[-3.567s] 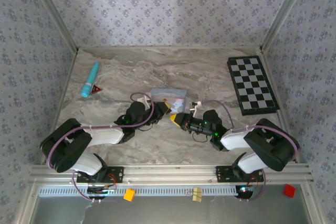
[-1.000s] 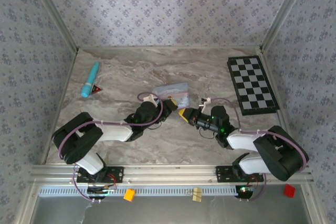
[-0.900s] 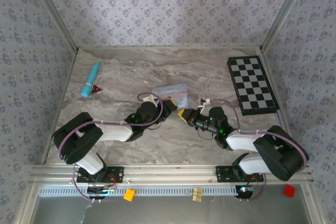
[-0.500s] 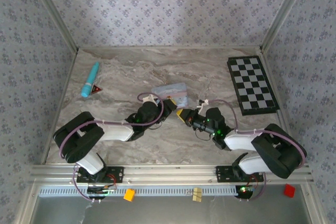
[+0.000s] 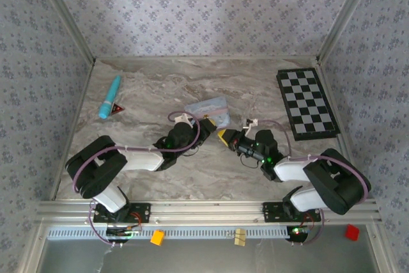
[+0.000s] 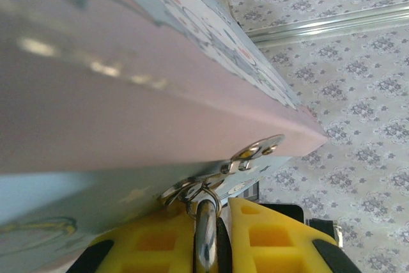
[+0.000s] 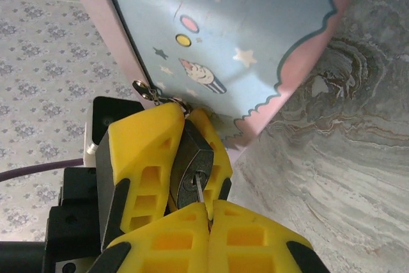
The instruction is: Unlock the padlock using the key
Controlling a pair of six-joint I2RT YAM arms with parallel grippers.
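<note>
Since the earliest frame both wrists have pushed farther from the bases, and the pastel tin (image 5: 208, 107) has swung so its right end points more toward the far wall. Left gripper (image 6: 215, 234) is almost closed, clamped on the padlock (image 7: 190, 161). Right wrist view has its yellow fingers either side of the dark body. Left wrist view has the metal shackle (image 6: 204, 228) running up between them to the hasp rings (image 6: 255, 151) on the tin's edge. Padlock sits just off the tin's near side, mid-table, keyhole facing the right arm. Right gripper (image 7: 208, 212) is fully closed, pinching the key (image 7: 200, 191). Blade tip is at the keyhole; can't tell how deep. Can't tell if the tin lies flat on the marbled table (image 5: 147, 81). Checkerboard (image 5: 307, 103) far right, teal tube (image 5: 109, 96) far left, both well apart from the grippers.
</note>
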